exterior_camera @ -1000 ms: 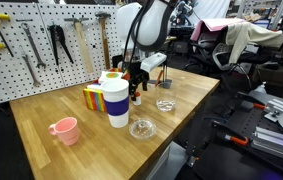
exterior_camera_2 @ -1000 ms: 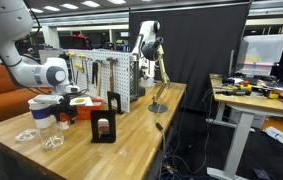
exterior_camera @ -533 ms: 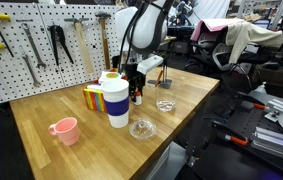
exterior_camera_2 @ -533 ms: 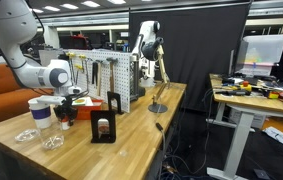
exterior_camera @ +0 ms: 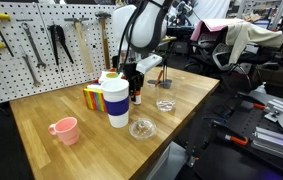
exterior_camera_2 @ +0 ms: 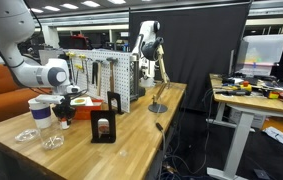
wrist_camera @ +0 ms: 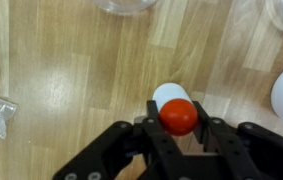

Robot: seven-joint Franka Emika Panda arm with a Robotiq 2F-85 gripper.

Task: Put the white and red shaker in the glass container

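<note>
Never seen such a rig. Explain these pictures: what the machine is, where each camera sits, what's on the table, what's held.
It is a white jointed robot arm ending in a two-fingered tool. Two pictures come from cameras standing in the room, looking at the wooden table from different places; the third comes from a camera on the arm's wrist, looking down past the tool. On the table stand a large white cup with a dark blue band, a small pink cup, two clear glass dishes and a small white shaker with a red top. The tool's fingers flank that shaker; they grip it now.
</note>
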